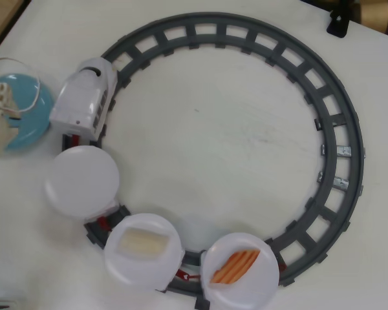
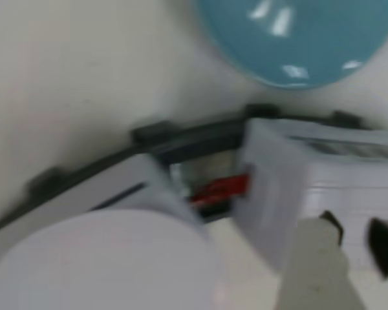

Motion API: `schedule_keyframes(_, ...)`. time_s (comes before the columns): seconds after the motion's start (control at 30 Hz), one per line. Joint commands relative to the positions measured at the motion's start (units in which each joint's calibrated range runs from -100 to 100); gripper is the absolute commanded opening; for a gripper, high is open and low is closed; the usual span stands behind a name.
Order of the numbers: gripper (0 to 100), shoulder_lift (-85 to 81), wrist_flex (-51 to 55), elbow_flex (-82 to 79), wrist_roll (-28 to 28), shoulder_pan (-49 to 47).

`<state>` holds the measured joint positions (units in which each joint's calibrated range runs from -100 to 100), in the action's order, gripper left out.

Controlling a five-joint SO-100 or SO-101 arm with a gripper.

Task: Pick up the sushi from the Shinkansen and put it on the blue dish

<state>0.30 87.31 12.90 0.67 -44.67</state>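
The white Shinkansen [image 1: 84, 98] stands on the grey ring track [image 1: 336, 123] at the upper left. It pulls three round white plates. The first plate [image 1: 82, 182] is bare, the second holds a white sushi [image 1: 143, 243], and the third holds an orange sushi [image 1: 235, 266]. The blue dish [image 1: 29, 116] lies left of the train, and my gripper [image 1: 1, 106] hangs over its left part at the picture's edge. The blurred wrist view shows the dish [image 2: 297, 39], the train [image 2: 323, 187], the bare plate [image 2: 103, 265] and one pale finger [image 2: 318, 265]. I cannot tell whether the jaws are open.
A thin wire loops over the dish [image 1: 26, 71]. A red coupler [image 2: 220, 188] joins the train to the first car. A dark object [image 1: 339, 19] sits at the top right edge. The table is white, with a wooden edge at the top left.
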Motion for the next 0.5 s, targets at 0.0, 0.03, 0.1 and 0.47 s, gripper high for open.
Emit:
schedule_keyframes(0.0,18,-3.32,3.09,2.52,0.22,2.59)
schedule_keyframes(0.03,20,-3.32,3.26,2.52,0.22,3.73)
schedule_keyframes(0.1,24,-3.32,4.03,2.97,-0.15,6.02)
schedule_keyframes(0.47,31,-2.49,11.84,10.36,-3.65,16.76)
